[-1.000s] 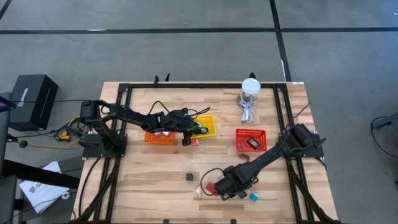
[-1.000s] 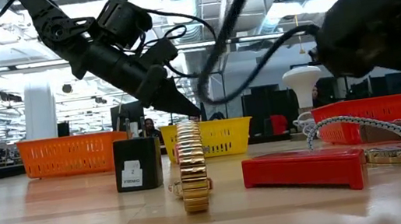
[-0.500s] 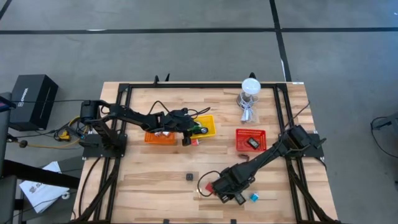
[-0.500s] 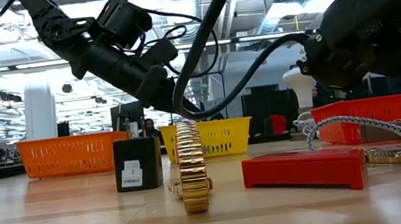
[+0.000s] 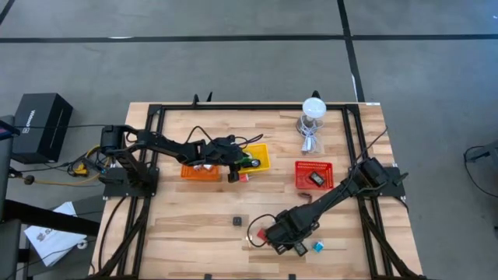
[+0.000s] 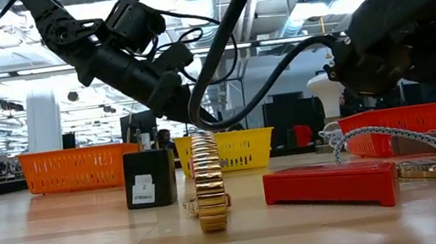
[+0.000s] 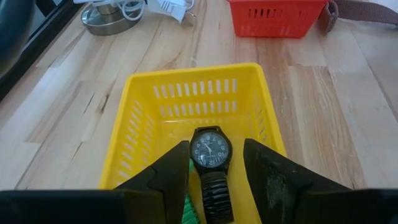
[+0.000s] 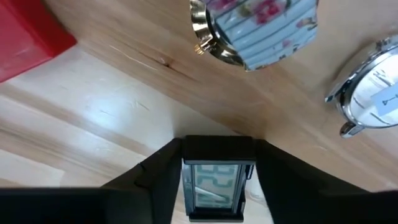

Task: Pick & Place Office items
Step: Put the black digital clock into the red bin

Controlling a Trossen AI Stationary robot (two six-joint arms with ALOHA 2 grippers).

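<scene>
My left gripper (image 5: 243, 161) hangs over the yellow bin (image 7: 143, 124) with its fingers part open and empty; a black watch (image 7: 210, 149) lies in the bin below. Its round dial shows just past the fingertips. My right gripper (image 8: 217, 146) points steeply down at the table's near right, shut on a small black digital clock (image 8: 217, 180). Around it lie a red block (image 8: 25, 37), a floral gold-rimmed watch (image 8: 255, 31) and a silver white-faced watch (image 8: 373, 93). A gold watch band (image 6: 209, 183) stands on edge beside a black box (image 6: 149, 179). My left gripper has nothing between its two fingers, which slant down toward the table's right. The watch lies past the fingertips, in the bin. My right gripper pinches the digital clock's two long sides (image 8: 186, 180) between its fingers from above. The display faces up, and the clock appears to lie on the wood.
An orange bin (image 5: 199, 173) stands left of the yellow one and a red bin (image 5: 313, 174) at the right. A white round-topped stand (image 5: 313, 109) with cable is at the far right. A small blue bit (image 5: 317, 246) lies near my right gripper.
My right hand has rolled a little above the items at the near right, and its cable has shifted in the low view. The left arm has kept still.
</scene>
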